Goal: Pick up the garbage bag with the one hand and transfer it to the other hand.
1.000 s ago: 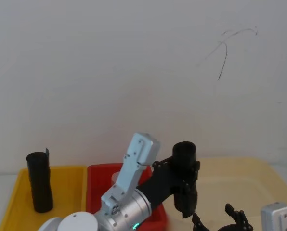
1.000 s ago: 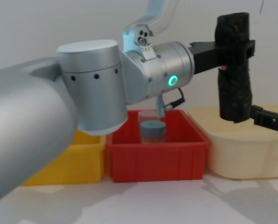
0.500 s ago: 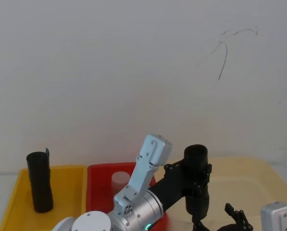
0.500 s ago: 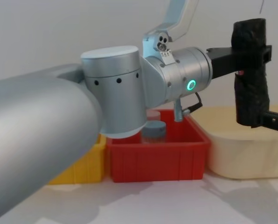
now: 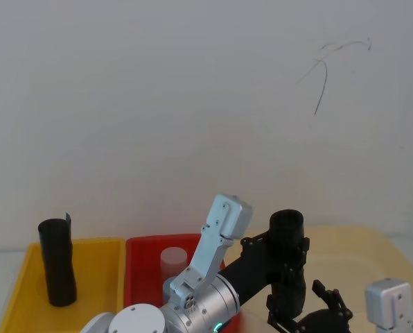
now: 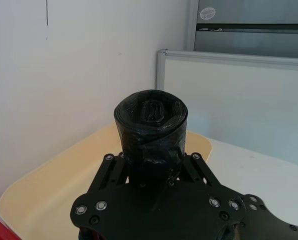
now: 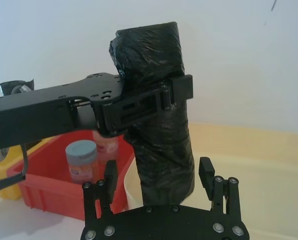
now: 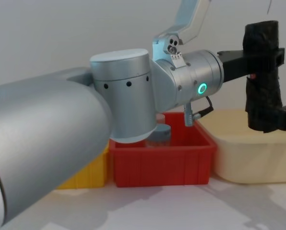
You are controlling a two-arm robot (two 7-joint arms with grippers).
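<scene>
Since the earlier frame our right gripper (image 7: pixel 158 176) has risen, its jaws wide, flanking the lower end of the garbage bag (image 7: pixel 164 145). Our left gripper (image 7: pixel 154 97) clamps the bag upright.

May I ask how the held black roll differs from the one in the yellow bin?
The thick black plastic roll is clamped aloft in the left hand, its top rounded; the slimmer black plastic roll stands in the yellow plastic bin, its rim notched. Both are upright.
</scene>
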